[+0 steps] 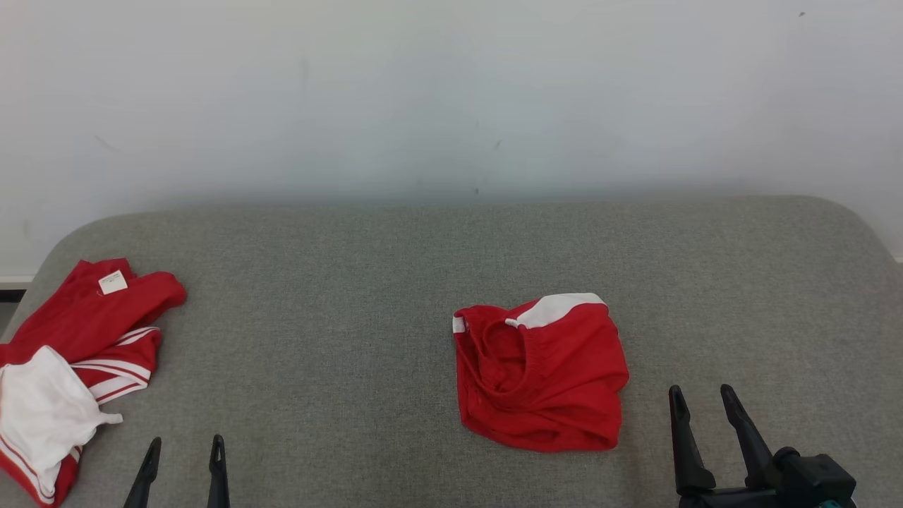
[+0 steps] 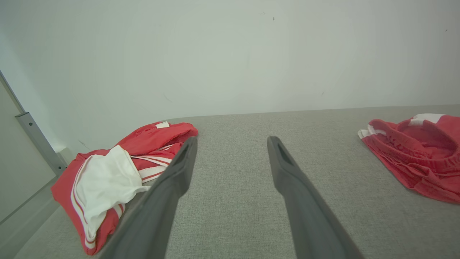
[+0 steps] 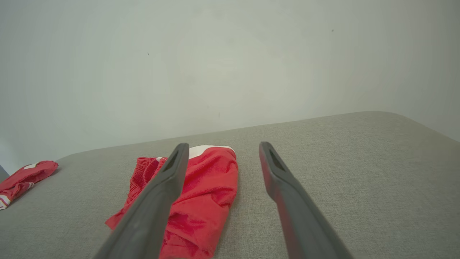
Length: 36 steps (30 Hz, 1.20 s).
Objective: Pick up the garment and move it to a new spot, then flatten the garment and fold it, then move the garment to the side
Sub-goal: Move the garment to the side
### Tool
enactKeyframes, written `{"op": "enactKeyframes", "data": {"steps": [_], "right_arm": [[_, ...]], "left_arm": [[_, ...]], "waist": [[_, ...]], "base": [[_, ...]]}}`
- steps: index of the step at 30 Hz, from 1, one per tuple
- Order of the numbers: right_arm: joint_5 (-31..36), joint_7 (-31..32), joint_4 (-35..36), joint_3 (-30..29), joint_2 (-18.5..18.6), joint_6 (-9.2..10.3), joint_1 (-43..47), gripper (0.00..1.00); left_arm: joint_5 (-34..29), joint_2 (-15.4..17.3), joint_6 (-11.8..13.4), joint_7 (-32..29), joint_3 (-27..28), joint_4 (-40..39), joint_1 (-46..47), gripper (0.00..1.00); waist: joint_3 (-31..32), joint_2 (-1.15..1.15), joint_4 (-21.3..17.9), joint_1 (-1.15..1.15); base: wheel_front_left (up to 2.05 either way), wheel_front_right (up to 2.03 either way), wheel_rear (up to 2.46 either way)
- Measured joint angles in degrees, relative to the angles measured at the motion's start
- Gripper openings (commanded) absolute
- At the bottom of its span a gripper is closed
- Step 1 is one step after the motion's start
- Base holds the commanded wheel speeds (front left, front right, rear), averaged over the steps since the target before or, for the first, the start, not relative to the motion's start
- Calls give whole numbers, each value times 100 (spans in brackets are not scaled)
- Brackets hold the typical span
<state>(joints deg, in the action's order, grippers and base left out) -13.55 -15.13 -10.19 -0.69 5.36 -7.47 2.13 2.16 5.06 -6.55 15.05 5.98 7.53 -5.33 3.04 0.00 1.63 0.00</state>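
Head view: right tool [image 1: 700, 390], jaws apart, just beside garment [image 1: 540, 374].

A grey fabric surface [image 1: 353, 296] with rounded corners meets a plain white wall [image 1: 451, 92].

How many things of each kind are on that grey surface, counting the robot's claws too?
Garments: 2, the red shorts in the centre and the red-and-white garment at far left
Grippers: 2, the left gripper and the right gripper, both open and empty
Total: 4
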Motion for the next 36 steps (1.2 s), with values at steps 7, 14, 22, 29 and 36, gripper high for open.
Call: {"op": "enactKeyframes", "data": {"steps": [7,14,22,29,36], "right_arm": [[103,0,-3,-67,-34,0,13,100],[209,0,-46,-88,-51,0,12,100],[259,0,-86,-115,-58,0,13,100],[288,0,-302,-107,-15,0,-74,100],[383,-1,-1066,60,220,0,-898,100]], "left_arm": [[-16,1,7,0,7,-1,0,100],[-19,4,7,0,4,8,0,100],[-43,3,25,0,-5,13,1,100],[-40,5,24,0,-4,9,3,100],[-16,-15,23,0,-80,7,65,100]], "waist": [[10,0,0,0],[1,0,-9,0],[-18,0,-17,0],[-31,0,12,0],[-89,0,88,0]], "base": [[0,0,0],[0,0,0],[0,0,0],[0,0,0],[0,0,0]]}}
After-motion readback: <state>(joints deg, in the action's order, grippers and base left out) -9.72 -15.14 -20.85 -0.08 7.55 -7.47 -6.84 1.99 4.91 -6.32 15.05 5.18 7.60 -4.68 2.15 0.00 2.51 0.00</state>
